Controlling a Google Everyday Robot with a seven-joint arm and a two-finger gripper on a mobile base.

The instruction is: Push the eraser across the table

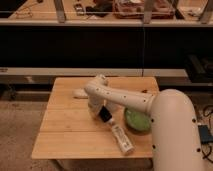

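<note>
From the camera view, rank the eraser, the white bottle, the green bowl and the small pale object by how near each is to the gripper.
The gripper is low over the table's middle, under the arm's bend.
1. Eraser: held between its fingers.
2. White bottle and small pale object: too close to call; bottle toward the near edge, pale object toward the far edge.
3. Green bowl: farthest, beside the arm.

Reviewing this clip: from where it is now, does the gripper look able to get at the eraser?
Yes. The gripper hangs low over the table, already holding the eraser between its fingers. The white bottle and green bowl lie to the eraser's right.
</note>
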